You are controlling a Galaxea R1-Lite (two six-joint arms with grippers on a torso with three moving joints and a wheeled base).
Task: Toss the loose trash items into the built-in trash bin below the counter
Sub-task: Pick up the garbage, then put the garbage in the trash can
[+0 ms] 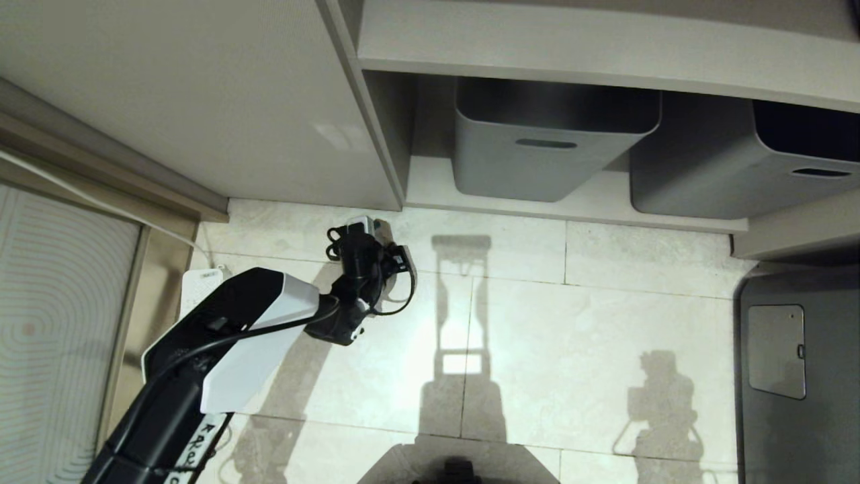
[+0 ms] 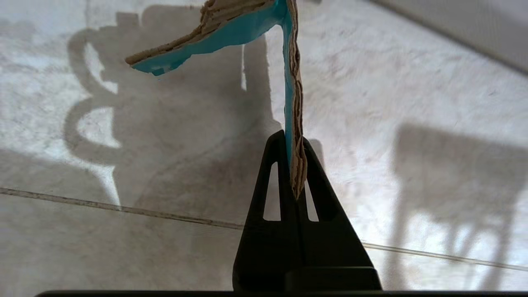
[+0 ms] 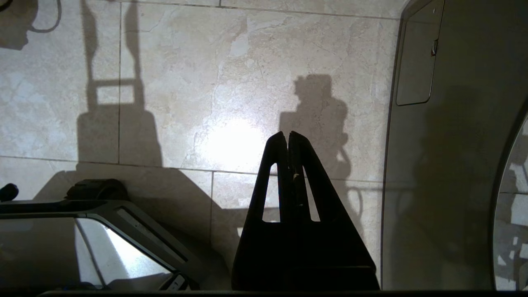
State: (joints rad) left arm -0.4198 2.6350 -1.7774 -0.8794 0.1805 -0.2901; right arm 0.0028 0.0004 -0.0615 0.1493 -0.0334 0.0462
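I have the left tool (image 2: 293, 140) pinching a scrap of trash (image 2: 295, 123): tan corrugated cardboard faced with bright turquoise paper. The scrap stands on edge between the two black fingers, pressed tight on its lower end. From there it runs straight out past the fingertips and then folds over into a wide flap (image 2: 198, 39) that hangs out to one side. The top of the bend is cut off at the frame's edge in the left wrist view, so I cannot see the whole piece.

From the head camera, the left arm (image 1: 248, 329) reaches out low over the floor (image 1: 571, 316), near the foot of the pale cabinet panel (image 1: 201, 101). The wrist and its cables block the fingers there, and I cannot make out the scrap from that angle at all. Whether the scrap touches the tiles or hangs just above them I cannot tell.

To the right of that panel an open shelf (image 1: 578, 202) carries two grey tubs (image 1: 544, 144) with slot handles, the second one (image 1: 772, 168) partly cut off by the frame.

The right tool (image 3: 288, 138) has its fingers pressed together on nothing, over the tiles beside a grey panel with a small hatch (image 3: 416, 57).
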